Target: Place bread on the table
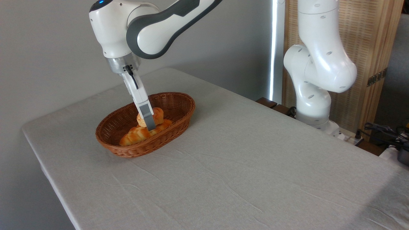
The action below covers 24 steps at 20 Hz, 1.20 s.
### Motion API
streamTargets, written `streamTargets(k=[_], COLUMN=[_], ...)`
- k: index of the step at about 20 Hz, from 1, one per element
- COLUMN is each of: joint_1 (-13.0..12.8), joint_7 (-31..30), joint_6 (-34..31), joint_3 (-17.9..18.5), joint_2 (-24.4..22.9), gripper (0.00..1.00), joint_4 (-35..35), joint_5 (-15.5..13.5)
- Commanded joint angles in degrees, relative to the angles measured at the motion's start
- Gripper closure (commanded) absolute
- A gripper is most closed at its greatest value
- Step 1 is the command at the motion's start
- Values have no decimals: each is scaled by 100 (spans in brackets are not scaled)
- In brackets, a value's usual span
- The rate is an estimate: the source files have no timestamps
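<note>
The bread point(158, 115), a small round golden-orange bun, lies in the brown wicker basket point(183, 110), resting on a long braided loaf point(135, 136). My gripper point(152, 124) reaches down into the basket and stands open around the bun. Its near grey finger point(147, 116) crosses the front of the bun, with the tip almost down at the loaf. The far finger is hidden behind the bun. The table point(243, 166), under a wrinkled light grey cloth, spreads out to the right of and in front of the basket.
The arm's white base point(314, 105) stands at the table's far right edge. Beside it are a wooden screen point(370, 48) and cables point(383, 131). A grey wall lies behind the basket. The table's left edge runs close to the basket.
</note>
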Motion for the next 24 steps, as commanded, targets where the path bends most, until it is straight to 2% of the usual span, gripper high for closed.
streamTargets(k=[1,2,4,9,15,17,24], joint_1=[-22,-30,-22,-22,13,40,49], joint_7=[94,94,94,86,77,77,86], joint_6=[42,24,7,-29,-29,-46,-363], joint_3=[40,40,40,49,110,137,857], joint_2=[55,55,46,-15,-366,-498,-806], gripper=[42,49,51,51,50,48,44], joint_4=[40,40,40,40,66,66,31], joint_5=[154,154,154,145,40,-74,-110])
